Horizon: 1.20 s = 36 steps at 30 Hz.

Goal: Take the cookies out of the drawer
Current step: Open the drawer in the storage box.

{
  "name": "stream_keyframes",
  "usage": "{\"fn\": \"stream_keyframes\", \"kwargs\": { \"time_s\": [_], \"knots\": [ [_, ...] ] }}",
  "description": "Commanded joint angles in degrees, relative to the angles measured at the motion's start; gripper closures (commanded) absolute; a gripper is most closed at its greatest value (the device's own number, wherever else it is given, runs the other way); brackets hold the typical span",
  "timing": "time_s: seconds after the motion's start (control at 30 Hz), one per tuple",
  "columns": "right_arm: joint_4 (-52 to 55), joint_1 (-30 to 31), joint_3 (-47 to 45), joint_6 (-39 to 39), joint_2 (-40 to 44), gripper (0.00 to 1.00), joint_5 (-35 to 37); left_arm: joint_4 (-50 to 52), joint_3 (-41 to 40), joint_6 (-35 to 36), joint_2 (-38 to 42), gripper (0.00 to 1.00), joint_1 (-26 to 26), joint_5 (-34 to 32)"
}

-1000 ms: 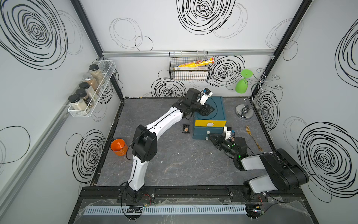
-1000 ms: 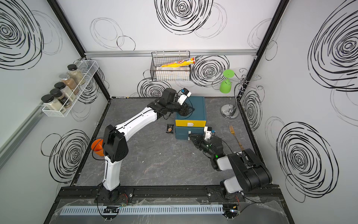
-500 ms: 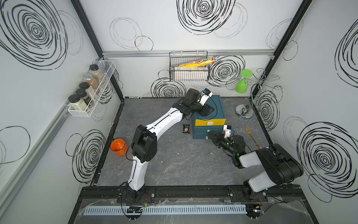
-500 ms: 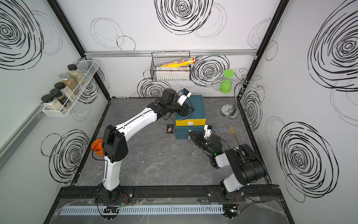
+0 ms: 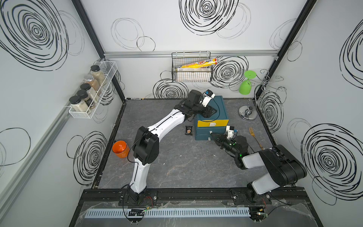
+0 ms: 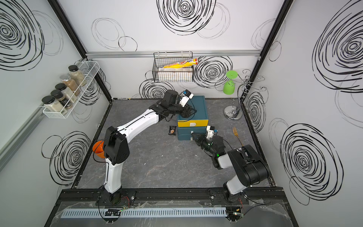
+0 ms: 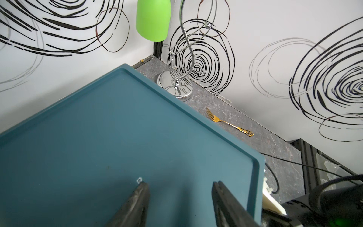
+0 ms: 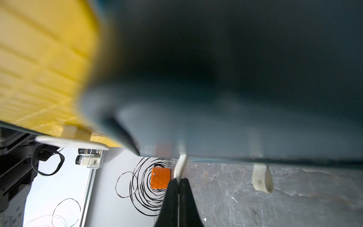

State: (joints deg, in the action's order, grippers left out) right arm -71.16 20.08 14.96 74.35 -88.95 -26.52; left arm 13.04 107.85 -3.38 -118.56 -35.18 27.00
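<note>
Grey marbled tabletop [image 5: 176, 161] is enclosed by white walls drawn with black swirls. Toward the back a teal cabinet [image 5: 221, 105] is set, with a yellow drawer [image 5: 213, 123] above and two teal drawers beneath.

One cookie packet [image 5: 189, 130] [image 6: 172, 130] is recorded in both top views. It is small, flat and rectangular, with a black wrapper and a tan biscuit printed at the centre. It is laid flat on the tabletop, outside the drawers, just beside the cabinet's lower left corner, with a narrow gap left between. The drawers' insides are hidden. Whether the middle drawer is pulled out at all cannot be told.

Left gripper [image 7: 179, 183] is held over the cabinet's flat top, jaws spread apart with nothing between them. Contact with the top cannot be told.

Right gripper [image 8: 178, 181] is placed at the middle drawer's front, jaws pinched together on a white pull loop [image 8: 181, 163] hung from that front. A second white loop [image 8: 262, 178] is left free on the bottom drawer. Drawer surfaces are blurred in the right wrist view.

Also noted:
- An orange cup [image 5: 120, 148] is at the tabletop's left edge.
- A gold fork [image 5: 254, 136] is laid near the right wall.
- A green goblet [image 5: 244, 88] is hung upside down on a chrome stand [image 5: 247, 115] in the back right corner.
</note>
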Motion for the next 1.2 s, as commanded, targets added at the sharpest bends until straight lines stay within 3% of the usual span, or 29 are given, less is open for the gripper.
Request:
{"fn": "stream_keyframes", "kwargs": {
  "time_s": [0.0, 0.43, 0.77, 1.17],
  "knots": [
    [-1.69, 0.24, -0.42, 0.62, 1.92, 1.0, 0.1, 3.03, -1.94, -0.27, 0.41, 0.42, 0.37, 0.13],
    [5.21, 0.98, -9.91, 0.48, 14.82, 1.0, -0.9, 2.54, -1.29, -2.15, -1.14, 0.43, 0.46, -1.93],
    [27.0, 1.37, -11.63, -3.58, 34.84, 1.0, 0.84, 2.8, -1.43, -2.03, -1.58, 0.43, 0.46, -2.81],
    [30.48, 2.73, -15.66, -2.63, 40.16, 1.0, -1.26, 2.87, -1.42, -2.0, -1.85, 0.43, 0.46, -3.32]
  ]
}}
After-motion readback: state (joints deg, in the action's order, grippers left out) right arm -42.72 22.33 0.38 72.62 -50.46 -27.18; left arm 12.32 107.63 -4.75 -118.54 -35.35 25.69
